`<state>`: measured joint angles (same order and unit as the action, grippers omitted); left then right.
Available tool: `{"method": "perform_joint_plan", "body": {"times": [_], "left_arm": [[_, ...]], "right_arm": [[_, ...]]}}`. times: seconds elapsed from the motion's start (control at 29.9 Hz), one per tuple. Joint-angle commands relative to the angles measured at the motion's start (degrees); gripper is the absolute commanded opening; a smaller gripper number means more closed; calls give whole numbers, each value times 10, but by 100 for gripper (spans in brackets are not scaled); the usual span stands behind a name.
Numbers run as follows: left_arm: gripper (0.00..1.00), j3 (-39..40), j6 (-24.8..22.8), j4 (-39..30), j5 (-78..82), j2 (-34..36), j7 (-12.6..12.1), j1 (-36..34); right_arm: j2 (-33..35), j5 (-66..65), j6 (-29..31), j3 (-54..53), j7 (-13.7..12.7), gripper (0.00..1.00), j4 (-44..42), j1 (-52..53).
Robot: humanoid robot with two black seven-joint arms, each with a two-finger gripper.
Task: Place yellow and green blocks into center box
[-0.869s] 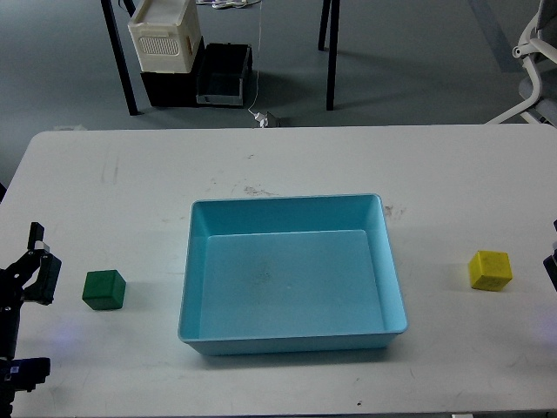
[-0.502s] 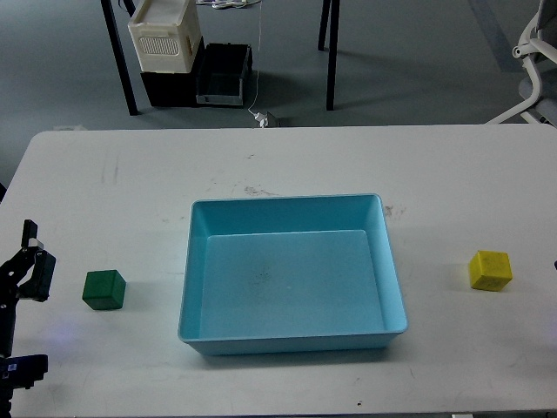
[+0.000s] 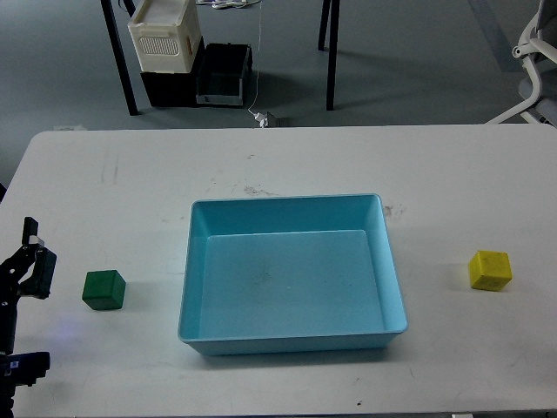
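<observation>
A green block (image 3: 104,289) sits on the white table (image 3: 278,165), left of the light blue box (image 3: 292,335). The box stands in the middle of the table and holds nothing. A yellow block (image 3: 490,270) sits on the table to the right of the box. My left gripper (image 3: 33,259) is at the left edge of the view, a short way left of the green block and not touching it. Its two fingers stand apart with nothing between them. My right gripper is out of view.
Beyond the table's far edge, on the floor, are black table legs (image 3: 119,57), a white crate (image 3: 166,35) on black bins (image 3: 222,76), and part of a white chair (image 3: 533,61) at the top right.
</observation>
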<state>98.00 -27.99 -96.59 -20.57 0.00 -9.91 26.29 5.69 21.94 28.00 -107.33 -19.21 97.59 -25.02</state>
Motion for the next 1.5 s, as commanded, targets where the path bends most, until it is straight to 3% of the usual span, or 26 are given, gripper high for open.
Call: {"method": "perform_joint_plan", "body": {"times": [0.0,0.07,0.37,0.54,0.77,1.14,1.47], "left_arm": [[100,0,0,0,0,0,0,1],[100,0,0,0,0,0,0,1],[100,-1,0,-1,1,0,0,-10],[100,0,0,-1,1,0,2,-9],[100,1,0,0,1,0,2,-9],[100,-1,0,0,1,0,3,-16],[100,-1,0,2,1,0,3,-19]], "right_arm": [[-1,-1,-7,-1,43,100,4,-25],[0,-1,-14,-6,53,100,5,-45],[10,-1,-51,-19,52,100,-1,-55],[19,-2,-66,-24,27,100,-10,-16],[143,-21,-136,-18,-16,100,-13,28],[320,-204,-143,33,-84,100,15,65],[467,-357,-143,191,-88,100,15,214]]}}
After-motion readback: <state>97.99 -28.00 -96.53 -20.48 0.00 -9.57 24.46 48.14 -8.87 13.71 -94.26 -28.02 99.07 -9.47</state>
